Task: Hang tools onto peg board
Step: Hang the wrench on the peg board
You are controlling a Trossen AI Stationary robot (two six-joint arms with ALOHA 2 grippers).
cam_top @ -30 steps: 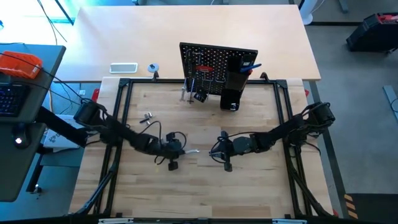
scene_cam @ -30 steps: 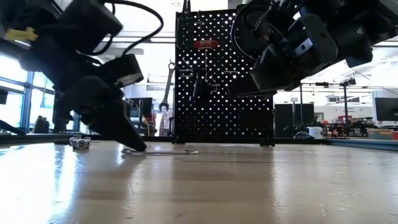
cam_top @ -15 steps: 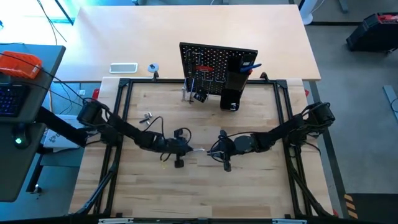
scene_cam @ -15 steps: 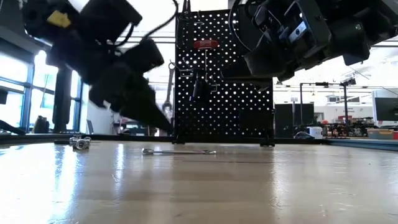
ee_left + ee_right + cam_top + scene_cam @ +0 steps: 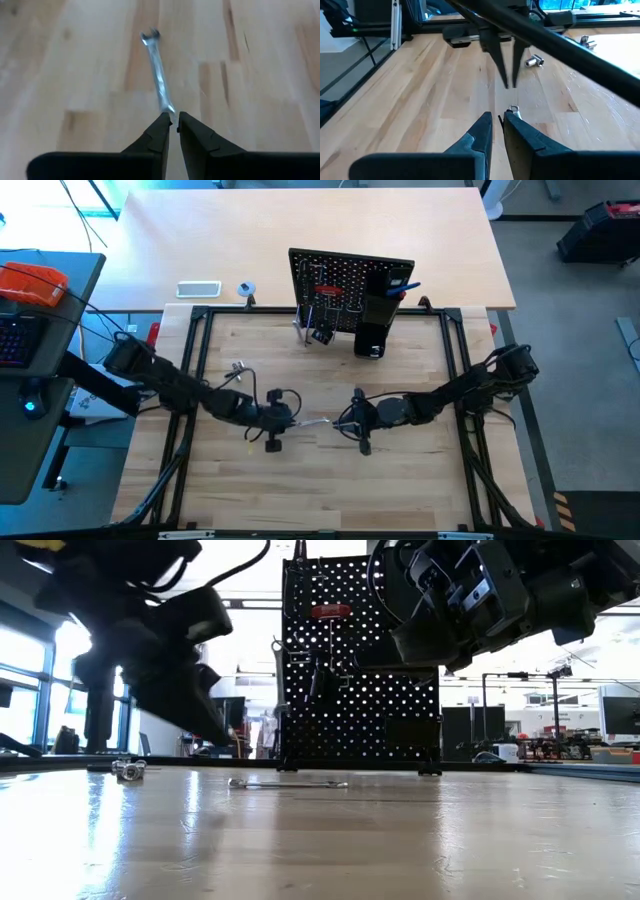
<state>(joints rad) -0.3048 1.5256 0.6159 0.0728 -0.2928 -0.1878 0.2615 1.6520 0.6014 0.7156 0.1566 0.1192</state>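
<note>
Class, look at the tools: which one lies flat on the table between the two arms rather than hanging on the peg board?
The silver wrench: it lies flat on the wooden table, while the red-handled screwdriver and the others hang on the peg board.

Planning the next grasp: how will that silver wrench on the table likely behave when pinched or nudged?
The wrench looks like thin polished metal, so probably stiff and rather slippery between the fingers. It lies flat on the smooth wooden table, so a nudge would likely slide or spin it, not roll it. Being so low, it may be hard to get under.
</note>
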